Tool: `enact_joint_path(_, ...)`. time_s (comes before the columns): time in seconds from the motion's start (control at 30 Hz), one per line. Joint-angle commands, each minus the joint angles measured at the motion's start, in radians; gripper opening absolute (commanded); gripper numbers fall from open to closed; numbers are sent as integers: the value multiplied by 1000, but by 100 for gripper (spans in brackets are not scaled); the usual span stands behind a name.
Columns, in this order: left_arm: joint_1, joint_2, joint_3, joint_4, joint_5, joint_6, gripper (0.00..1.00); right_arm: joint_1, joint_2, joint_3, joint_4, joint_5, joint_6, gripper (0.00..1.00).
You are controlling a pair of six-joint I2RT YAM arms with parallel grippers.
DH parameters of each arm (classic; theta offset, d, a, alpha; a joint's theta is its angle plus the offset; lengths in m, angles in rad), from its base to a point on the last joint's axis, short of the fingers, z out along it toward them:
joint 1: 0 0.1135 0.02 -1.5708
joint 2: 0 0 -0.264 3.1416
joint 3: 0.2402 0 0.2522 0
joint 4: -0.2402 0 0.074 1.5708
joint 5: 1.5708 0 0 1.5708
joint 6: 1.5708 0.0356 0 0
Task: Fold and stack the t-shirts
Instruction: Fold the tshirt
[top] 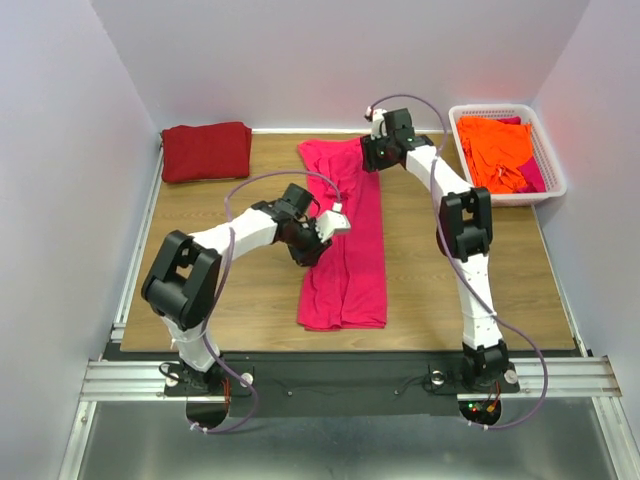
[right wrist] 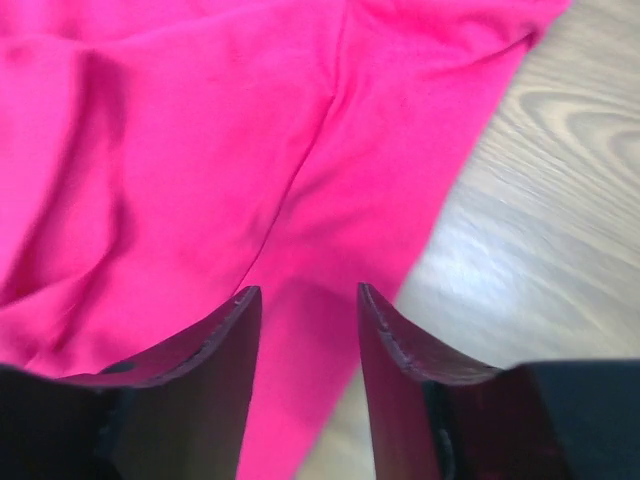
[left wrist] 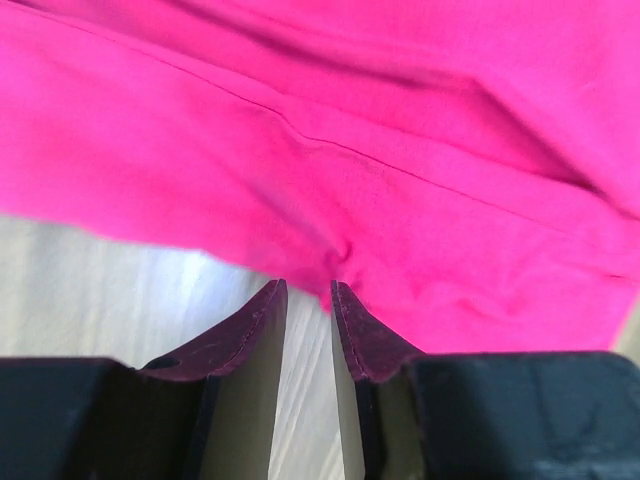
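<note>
Around the main shirt: a dark maroon-red folded t-shirt (top: 205, 150) sits in the far left corner of the wooden table (top: 200, 300), well apart from everything else. At the far right there's a white latticed plastic basket (top: 556, 172) with crumpled orange t-shirts (top: 495, 150) in it, plus a bit of darker pink cloth at its near side. The right arm runs up between the basket and the middle of the table. The left arm bends across the left half.

The bright pink-red t-shirt (top: 360, 260) lies in the middle as a long strip running from far to near. The left end effector (left wrist: 308, 285) is at the strip's left edge, its fingers nearly together with a thin slit between them. The tips meet a puckered bit of hem, but honestly I can't tell if they pinch it. The right end effector (right wrist: 305, 290) is over the far end of the strip, spread, with nothing between the fingers.

The table has a wood grain top with metal rails (top: 350, 375) along the near edge, and plain pale walls (top: 350, 60) box it in on three sides
</note>
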Motion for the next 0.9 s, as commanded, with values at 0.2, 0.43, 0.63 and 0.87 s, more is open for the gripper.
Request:
enact_joint_path(0.2, 155, -5, 250, 112, 99, -241, 37, -9, -303, -220, 36, -152, 55, 44)
enact_joint_path(0.43, 228, 251, 511, 201, 67, -449, 36, -9, -196, -165, 38, -158, 124, 30)
enact_joint_path(0.63, 234, 392, 615, 290, 46, -560, 31, -9, -84, -65, 42, -157, 153, 26)
enact_joint_path(0.87, 247, 520, 675, 331, 14, -627, 28, -9, 1, -30, 55, -121, 146, 25)
